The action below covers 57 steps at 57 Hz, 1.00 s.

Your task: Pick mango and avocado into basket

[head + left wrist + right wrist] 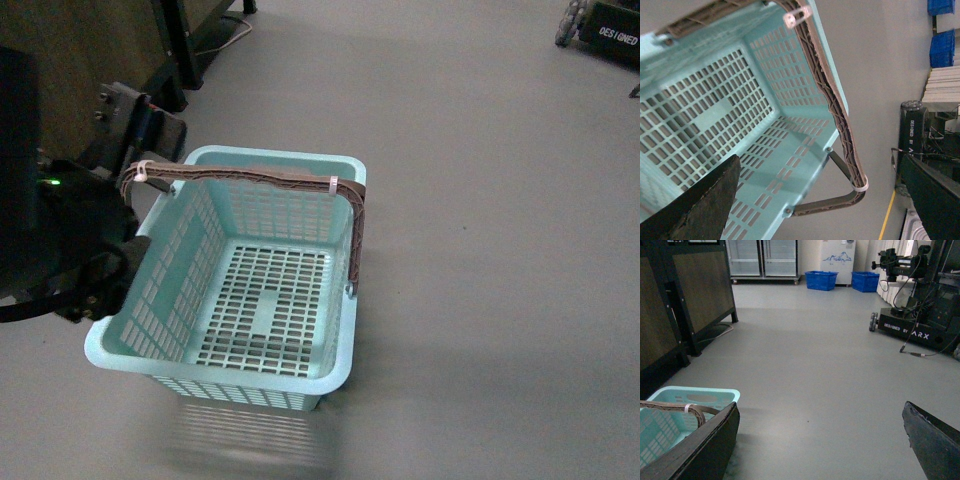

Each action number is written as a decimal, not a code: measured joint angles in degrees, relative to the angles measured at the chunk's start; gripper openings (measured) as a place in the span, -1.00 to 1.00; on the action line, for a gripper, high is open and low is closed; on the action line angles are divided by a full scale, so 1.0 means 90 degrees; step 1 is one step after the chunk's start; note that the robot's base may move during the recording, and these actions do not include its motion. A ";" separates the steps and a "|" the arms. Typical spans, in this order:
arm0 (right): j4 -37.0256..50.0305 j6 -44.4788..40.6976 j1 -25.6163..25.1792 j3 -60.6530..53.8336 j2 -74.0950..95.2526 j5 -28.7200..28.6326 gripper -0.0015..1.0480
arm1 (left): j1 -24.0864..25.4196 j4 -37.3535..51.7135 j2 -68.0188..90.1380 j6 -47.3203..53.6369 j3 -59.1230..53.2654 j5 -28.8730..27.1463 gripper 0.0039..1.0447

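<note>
The teal lattice basket (280, 158) stands on the grey floor with nothing in it. Its brown handle (250, 178), bound with white ties, is swung up over the top. My left arm (80, 260) is against the basket's left side. My left gripper (820, 165) is open and empty just over the basket (790, 75), beside the handle (840, 120). My right gripper (821, 410) is open and empty above bare floor, with the basket's corner (695, 396) beside one finger (705, 445). The mango and the avocado are out of view.
Dark wood-panelled stands on black frames (702, 287) line the left side, with a cable (720, 332) on the floor. Another wheeled ARX robot base (912, 327) stands at the right. Blue crates (821, 280) and glass cabinets are at the far wall.
</note>
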 joint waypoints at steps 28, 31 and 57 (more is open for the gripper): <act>0.0000 0.0002 0.0000 0.0000 0.0000 0.0000 0.85 | -0.0022 0.0653 0.2327 -0.0597 0.2467 0.0282 0.87; 0.0000 0.0002 0.0000 0.0000 0.0000 0.0000 0.85 | 0.0002 0.0614 0.2531 -0.0627 0.2771 0.0321 0.87; 0.0000 0.0002 0.0000 0.0000 0.0000 0.0000 0.85 | 0.0070 0.1020 0.3157 -0.1042 0.3487 0.0330 0.01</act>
